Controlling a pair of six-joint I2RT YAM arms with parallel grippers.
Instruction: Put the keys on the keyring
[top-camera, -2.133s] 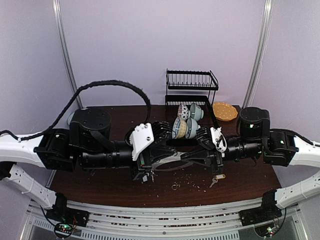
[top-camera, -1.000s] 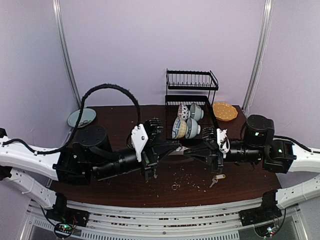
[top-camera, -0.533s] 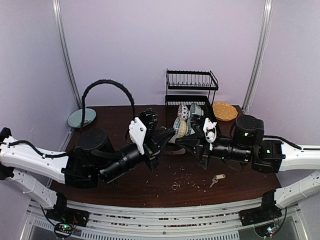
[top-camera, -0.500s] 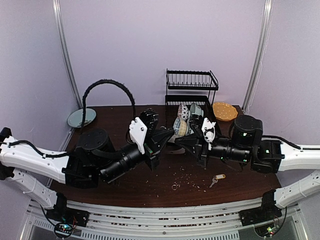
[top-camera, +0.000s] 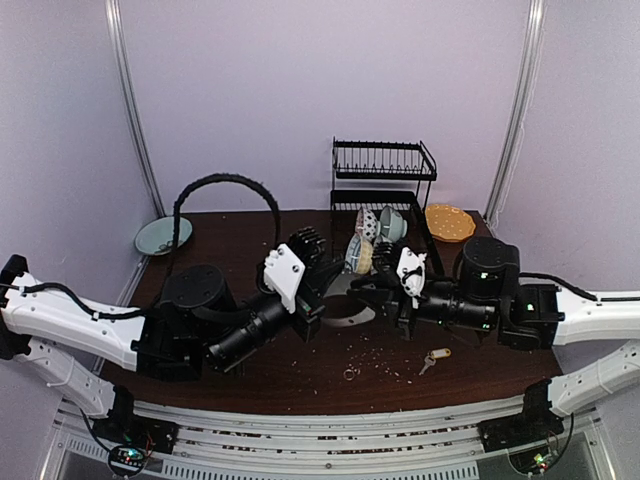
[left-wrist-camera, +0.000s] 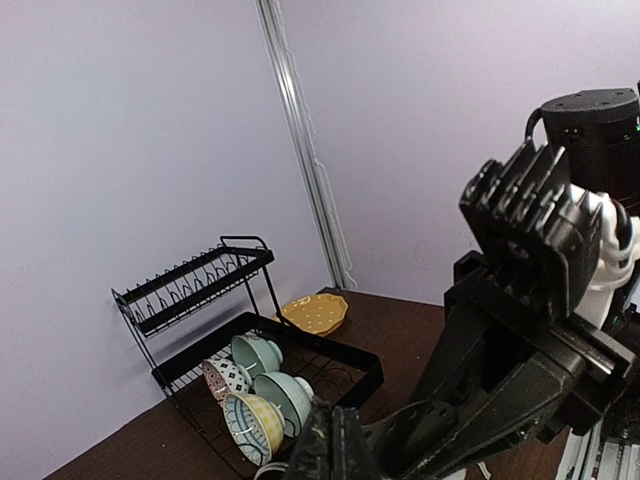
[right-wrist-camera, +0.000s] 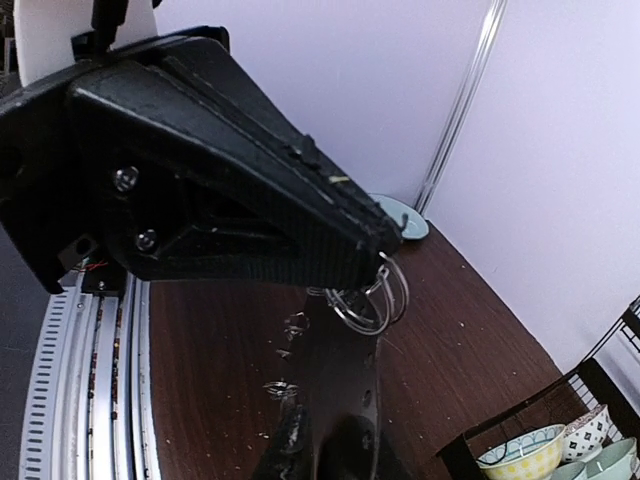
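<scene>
The keys (top-camera: 433, 357), a silver key on a yellow tag, lie on the dark table right of centre, below my right arm. The keyring (top-camera: 350, 318), a thin grey hoop, hangs in the air between my two grippers at the table's middle. My left gripper (top-camera: 333, 284) is shut on it from the left. My right gripper (top-camera: 364, 289) faces it tip to tip and looks shut on the hoop too. In the right wrist view, wire rings (right-wrist-camera: 386, 292) hang at the left gripper's tip, with small rings (right-wrist-camera: 281, 388) dangling beside my right fingers (right-wrist-camera: 300, 440).
A tiny loose ring (top-camera: 350, 374) and crumbs lie on the table's front. A black dish rack (top-camera: 384, 190) with several bowls (left-wrist-camera: 268, 395) stands just behind the grippers. A yellow plate (top-camera: 449, 222) lies right of it and a pale plate (top-camera: 163, 235) at the far left.
Both grippers have risen from the table with the keyring between them. The key with the yellow tag has stayed where it lay.
</scene>
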